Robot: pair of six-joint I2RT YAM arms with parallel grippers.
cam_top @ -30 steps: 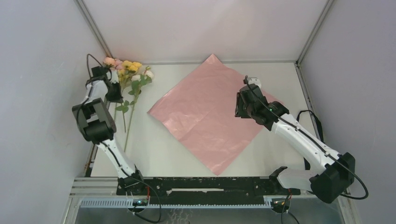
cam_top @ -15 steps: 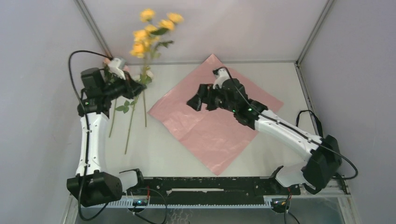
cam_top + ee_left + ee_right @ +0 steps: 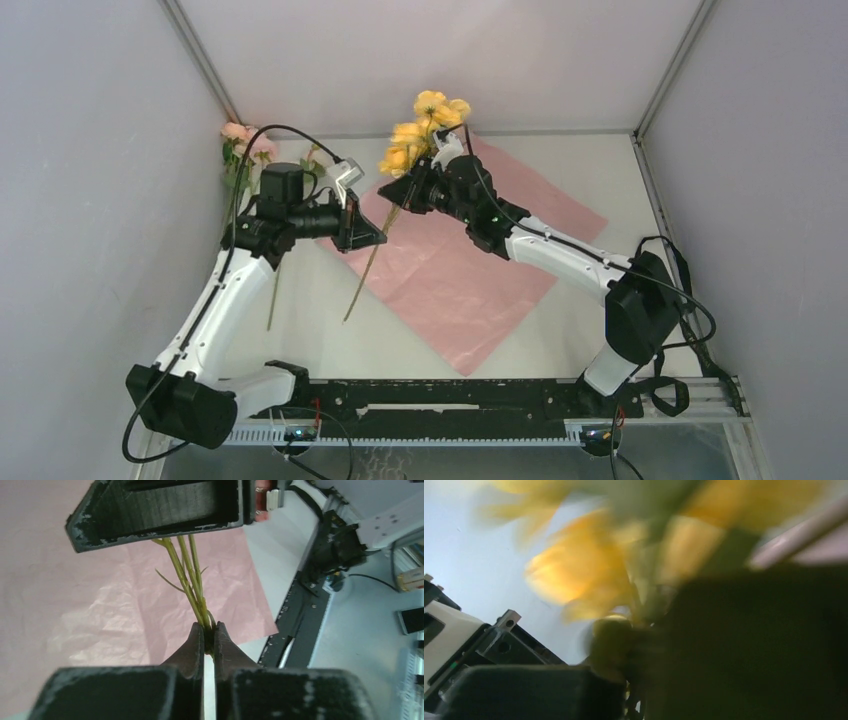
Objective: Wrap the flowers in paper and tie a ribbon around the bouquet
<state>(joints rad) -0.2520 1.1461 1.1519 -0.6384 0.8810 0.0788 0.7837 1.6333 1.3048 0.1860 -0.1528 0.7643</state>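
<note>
Pale grey walls point(image 3: 450, 50) enclose a white table point(image 3: 305, 340).

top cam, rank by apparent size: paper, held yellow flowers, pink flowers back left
1. paper: largest by far.
2. yellow flowers: held up nearer the camera, so they may look bigger than they are.
3. pink flowers: smallest as seen; true order against the yellow ones is unsure.

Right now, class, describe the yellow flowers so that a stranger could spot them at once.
Start at the big pink paper on the table. Over its left corner the left gripper pinches thin green stems, topped by the yellow flowers in the air. The other flowers, back left, are pink and white, and low.
</note>
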